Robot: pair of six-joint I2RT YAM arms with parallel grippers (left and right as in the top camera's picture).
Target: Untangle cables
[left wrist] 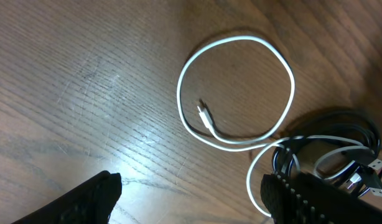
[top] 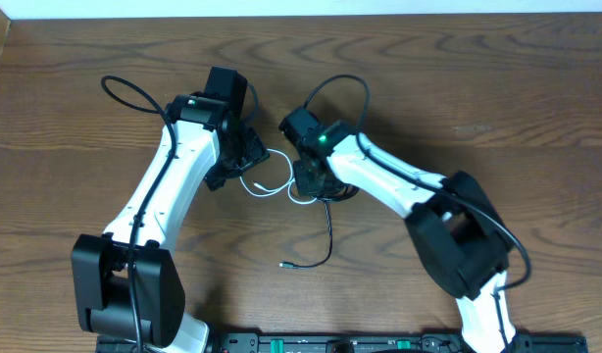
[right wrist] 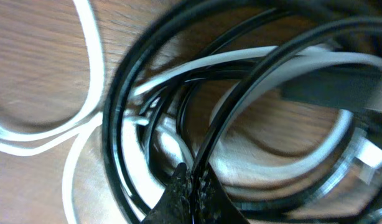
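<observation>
The cables [top: 301, 196] lie bundled on the table [top: 497, 98] between the arms. The left gripper [left wrist: 191, 186] stands apart over the white cable [left wrist: 234, 39]. The right gripper [right wrist: 192, 183] is pressed together, seemingly nipping a black cable [right wrist: 116, 137]. Pulling now may tighten the tangle or drag the whole bundle.

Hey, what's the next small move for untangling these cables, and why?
Probably lower the open left pincer onto the white cable and close on it. The right pincer is shut, apparently on a black cable, while the white loop lies free; anchoring it should let the strands pull apart.
</observation>
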